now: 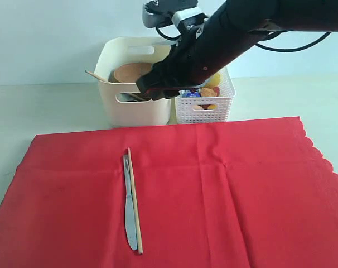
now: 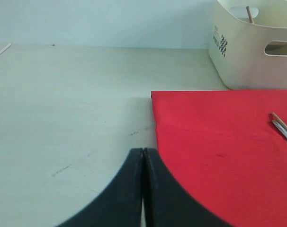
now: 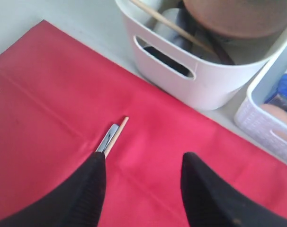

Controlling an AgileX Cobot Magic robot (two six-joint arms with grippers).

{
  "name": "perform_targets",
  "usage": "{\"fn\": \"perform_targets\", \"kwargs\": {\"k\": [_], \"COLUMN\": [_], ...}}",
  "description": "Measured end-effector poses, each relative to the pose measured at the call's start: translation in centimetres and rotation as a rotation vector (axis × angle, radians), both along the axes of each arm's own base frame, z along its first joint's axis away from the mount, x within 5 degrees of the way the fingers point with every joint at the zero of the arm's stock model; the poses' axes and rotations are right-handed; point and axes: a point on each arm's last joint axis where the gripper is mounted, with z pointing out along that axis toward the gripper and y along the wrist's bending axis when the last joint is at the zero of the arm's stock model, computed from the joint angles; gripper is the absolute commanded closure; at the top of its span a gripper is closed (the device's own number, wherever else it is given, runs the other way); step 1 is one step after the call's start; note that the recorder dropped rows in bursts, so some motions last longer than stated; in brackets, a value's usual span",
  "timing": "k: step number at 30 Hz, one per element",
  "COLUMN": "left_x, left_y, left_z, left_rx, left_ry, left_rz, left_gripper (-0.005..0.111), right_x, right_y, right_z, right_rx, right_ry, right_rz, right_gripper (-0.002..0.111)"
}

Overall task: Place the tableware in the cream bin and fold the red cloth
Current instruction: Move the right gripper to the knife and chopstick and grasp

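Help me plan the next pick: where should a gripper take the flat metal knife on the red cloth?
Probably mid-length on the flat metal knife, straight down, jaws across its narrow width; it lies flat, a wooden chopstick touching alongside.

Setting: robot test bench, not domestic. Bare pale tabletop to the left of the cream bin; plain light wall behind the bin; cabled black robot arm above it.
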Motion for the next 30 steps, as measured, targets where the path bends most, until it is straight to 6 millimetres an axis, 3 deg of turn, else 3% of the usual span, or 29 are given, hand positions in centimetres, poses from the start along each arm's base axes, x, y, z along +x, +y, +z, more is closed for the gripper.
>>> {"fn": "perform_targets", "kwargs": {"k": [12, 25, 30], "left_x": [0.0, 0.0, 0.0], "left_y": [0.0, 0.0, 0.0], "left_z": [0.0, 0.0, 0.0], "left_rx": [0.000, 0.000, 0.000], "left_ry": [0.000, 0.000, 0.000], "left_rz": [0.000, 0.000, 0.000], "left_gripper": [0.107, 0.107, 0.107], "right_x": [-0.9, -0.5, -0.2], "right_y": [0.2, 2.3, 2.8], "right_z": [-0.9, -7.9, -9.5], "right_rx": [0.002, 0.067, 0.079], "right_ry": [0.141, 0.458, 0.475], "right_rz": [0.012, -0.013, -0.002], "right_gripper": [0.060, 0.060, 0.060]}}
